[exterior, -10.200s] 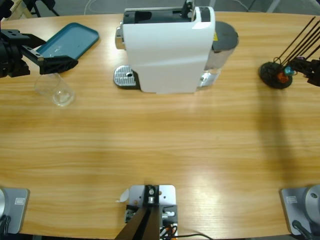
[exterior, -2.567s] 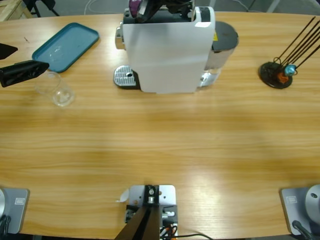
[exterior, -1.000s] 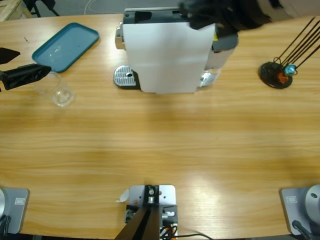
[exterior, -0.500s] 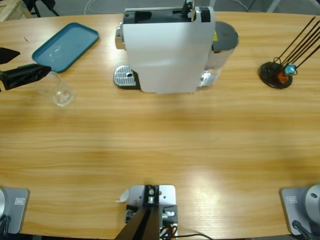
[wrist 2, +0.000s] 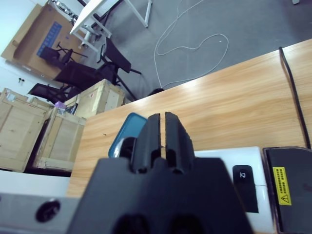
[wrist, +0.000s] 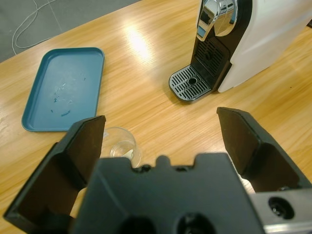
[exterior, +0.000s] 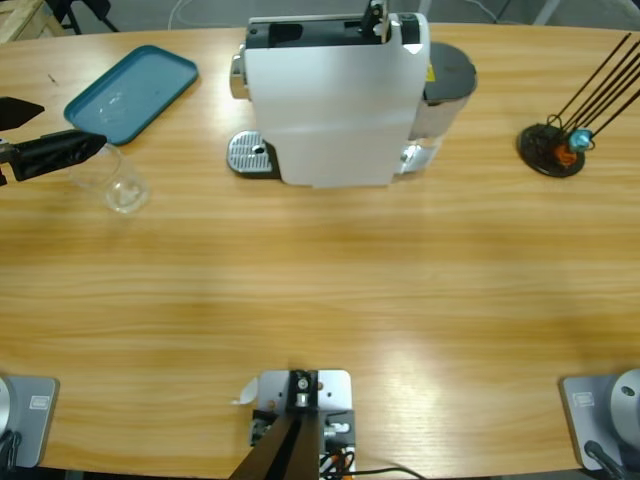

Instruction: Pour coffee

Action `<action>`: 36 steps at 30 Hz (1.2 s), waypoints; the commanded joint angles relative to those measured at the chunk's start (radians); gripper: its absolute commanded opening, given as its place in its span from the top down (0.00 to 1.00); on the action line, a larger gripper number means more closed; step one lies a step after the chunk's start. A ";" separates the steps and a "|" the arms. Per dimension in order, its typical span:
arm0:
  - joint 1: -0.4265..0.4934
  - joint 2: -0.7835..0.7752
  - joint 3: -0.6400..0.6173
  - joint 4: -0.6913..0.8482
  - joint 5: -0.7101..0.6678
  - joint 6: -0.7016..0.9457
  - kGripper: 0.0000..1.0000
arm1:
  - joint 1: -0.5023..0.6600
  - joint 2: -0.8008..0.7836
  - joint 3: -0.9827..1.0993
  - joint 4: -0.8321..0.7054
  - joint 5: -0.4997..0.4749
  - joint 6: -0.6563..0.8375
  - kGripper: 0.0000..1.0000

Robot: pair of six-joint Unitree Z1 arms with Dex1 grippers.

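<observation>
Left wrist view: glass between the left pincer's spread jaws.

Bare table spans the front; the white machine (tall) blocks the back.

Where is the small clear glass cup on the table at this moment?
In the high view the small clear glass cup stands at the table's left side, just below the teal rectangular tray, with the left hand open beside it.

Wooden table, coffee machine, teal tray, glass (upright), stick holder
</observation>
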State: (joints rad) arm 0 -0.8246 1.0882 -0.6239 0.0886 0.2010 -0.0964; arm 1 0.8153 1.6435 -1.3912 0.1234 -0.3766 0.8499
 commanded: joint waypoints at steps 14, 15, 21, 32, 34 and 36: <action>-0.001 -0.025 0.027 0.032 -0.015 -0.003 0.00 | 0.154 0.241 -0.057 -0.074 -0.001 -0.029 1.00; -0.001 -0.025 0.027 0.033 -0.015 -0.002 0.00 | 0.156 0.254 -0.057 -0.074 -0.003 -0.030 1.00; -0.001 -0.025 0.027 0.033 -0.015 -0.002 0.00 | 0.201 0.389 -0.054 -0.049 0.000 -0.083 1.00; 0.005 -0.024 0.027 0.040 -0.015 -0.004 0.00 | 0.205 0.529 -0.049 0.110 -0.084 -0.140 1.00; 0.005 -0.024 0.028 0.040 -0.015 -0.005 0.00 | 0.207 0.556 -0.049 0.148 -0.088 -0.139 1.00; 0.005 -0.024 0.029 0.042 -0.015 -0.005 0.00 | 0.214 0.571 -0.047 0.163 -0.088 -0.138 1.00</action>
State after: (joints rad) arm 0 -0.8244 1.0744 -0.6242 0.1140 0.2010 -0.0964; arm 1 0.9908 1.9570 -1.5260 0.1500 -0.4572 0.7282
